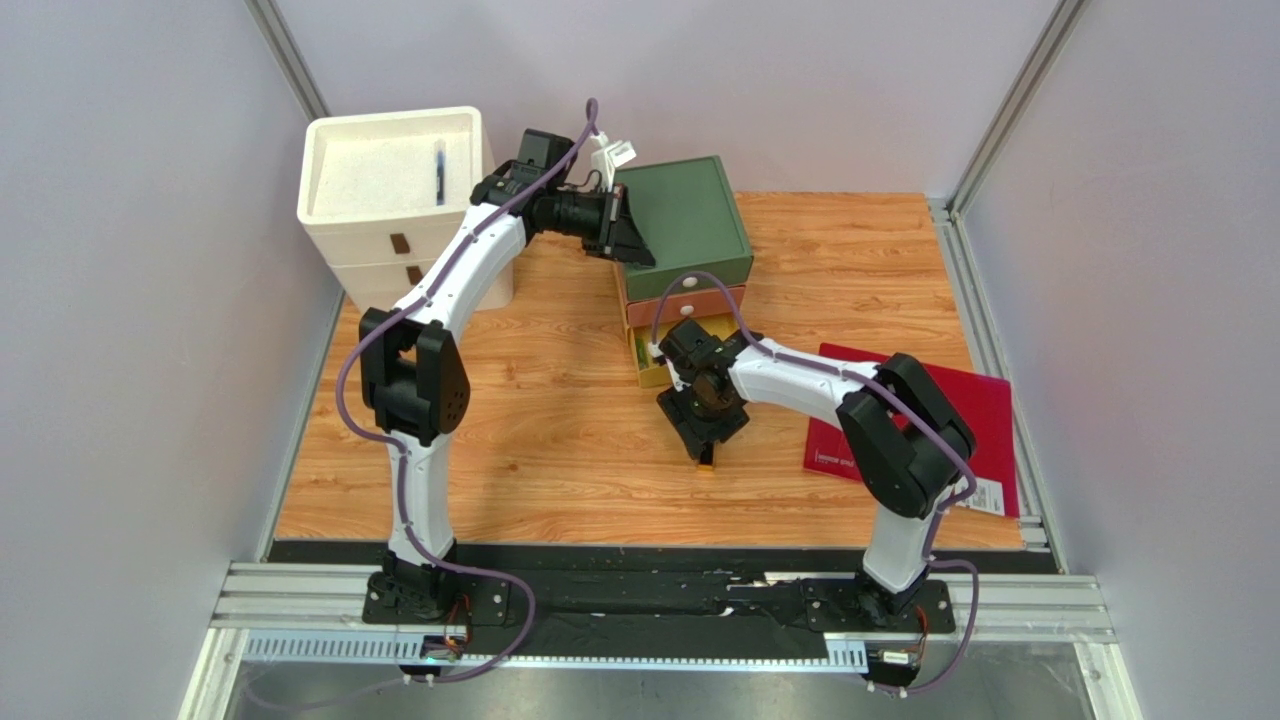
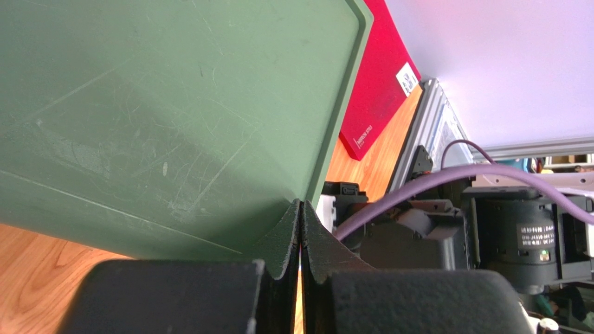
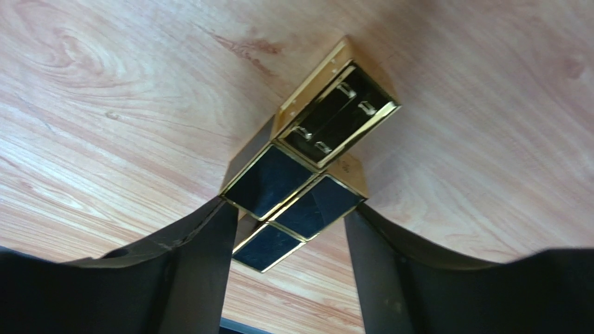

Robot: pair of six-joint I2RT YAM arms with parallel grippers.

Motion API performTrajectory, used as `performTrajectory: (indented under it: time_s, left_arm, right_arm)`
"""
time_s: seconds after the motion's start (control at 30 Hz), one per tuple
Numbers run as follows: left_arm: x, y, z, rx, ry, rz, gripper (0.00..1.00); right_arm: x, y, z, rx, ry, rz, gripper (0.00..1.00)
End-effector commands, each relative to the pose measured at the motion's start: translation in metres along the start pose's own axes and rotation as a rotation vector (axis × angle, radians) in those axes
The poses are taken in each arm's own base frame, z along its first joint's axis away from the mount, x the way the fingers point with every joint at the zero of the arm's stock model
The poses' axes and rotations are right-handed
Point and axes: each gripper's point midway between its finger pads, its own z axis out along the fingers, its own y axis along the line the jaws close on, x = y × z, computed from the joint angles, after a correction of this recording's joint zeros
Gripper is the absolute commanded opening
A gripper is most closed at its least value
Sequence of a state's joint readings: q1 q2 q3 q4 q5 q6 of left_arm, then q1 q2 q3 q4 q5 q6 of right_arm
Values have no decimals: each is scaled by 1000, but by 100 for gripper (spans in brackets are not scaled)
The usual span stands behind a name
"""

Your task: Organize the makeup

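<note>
Pale walls enclose the wooden table (image 1: 526, 435), over which the right gripper (image 3: 289, 210) points down, its jaws partway closed on the black-and-gold rectangular case (image 3: 268, 181) — a finger touches each side, and the case reaches past the fingertips toward the wood. The left gripper (image 2: 300, 233) has its fingers pressed flat together — the green drawer box (image 2: 174, 104) lies just ahead of its tips.

The rectangular case (image 3: 300, 188) rests on the bench (image 3: 104, 104) between the fingers (image 3: 195, 264) of the right tool (image 3: 287, 209); the drawer unit (image 1: 684, 225) stands just beyond.
</note>
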State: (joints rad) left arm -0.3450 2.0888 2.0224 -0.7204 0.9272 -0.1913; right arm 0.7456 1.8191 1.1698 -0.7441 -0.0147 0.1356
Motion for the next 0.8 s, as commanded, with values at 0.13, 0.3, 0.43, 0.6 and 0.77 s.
performTrajectory:
  time_s: [0.13, 0.3, 0.43, 0.6, 0.77]
  left_arm:
    - [53, 34, 10, -109, 153, -117, 0]
    - [51, 35, 10, -112, 151, -118, 0]
    - [50, 35, 10, -112, 149, -118, 0]
    - [49, 37, 12, -114, 144, -127, 0]
    - [47, 39, 13, -122, 137, -130, 0]
  right_arm:
    - [5, 0, 5, -37, 28, -23, 21]
    - [13, 2, -4, -56, 24, -38, 0]
    - [15, -3, -22, -38, -11, -70, 0]
    - [-4, -21, -56, 50, -141, -164, 0]
    - [-34, -34, -73, 136, -233, -225, 0]
